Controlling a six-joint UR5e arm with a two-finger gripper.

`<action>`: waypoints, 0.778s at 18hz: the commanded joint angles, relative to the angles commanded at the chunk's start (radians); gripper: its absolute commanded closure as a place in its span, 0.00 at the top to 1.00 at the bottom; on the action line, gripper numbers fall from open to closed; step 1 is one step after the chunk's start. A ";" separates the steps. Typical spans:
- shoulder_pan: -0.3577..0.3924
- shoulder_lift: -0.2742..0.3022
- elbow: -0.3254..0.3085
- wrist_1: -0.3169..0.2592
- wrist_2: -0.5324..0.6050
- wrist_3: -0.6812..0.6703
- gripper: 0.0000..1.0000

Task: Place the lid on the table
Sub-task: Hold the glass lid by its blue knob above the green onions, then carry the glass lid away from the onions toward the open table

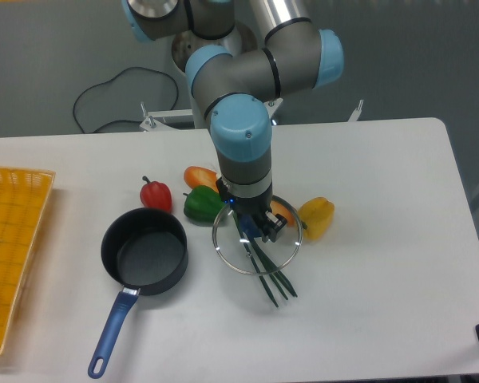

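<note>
Nearest to me, I log one dark saucepan point(146, 254) with its blue handle trailing toward the front edge, standing uncovered on the table point(383, 263). At the far left lies one yellow mesh tray point(8, 231).

Just right of the pan, I find the lid point(255, 237), one only, over the middle of the table. Through its glass I see three dark green bean-like pieces point(273, 283) running out past its front rim. The lid hangs from the gripper, well above the table.

The gripper point(251, 227) stands upright over the lid's centre. Its fingers sit at the blue knob and appear closed on it, though the contact itself is small and partly hidden.

Handling, in my judgement: the lid is rigid, smooth and breakable, moderately heavy for its thinness, and slippery at the rim. The knob is the sound hold; I would set it down gently and level.

Behind the lid I count four peppers: one red point(155, 194), one green point(201, 204), one orange point(198, 175), one yellow point(317, 217). A further orange item behind the fingers is too hidden to name.
</note>
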 joint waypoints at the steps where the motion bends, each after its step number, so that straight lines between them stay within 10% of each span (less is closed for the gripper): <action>1: 0.002 0.000 0.000 0.000 0.000 -0.002 0.56; 14: 0.034 -0.024 -0.011 0.006 0.002 -0.046 0.56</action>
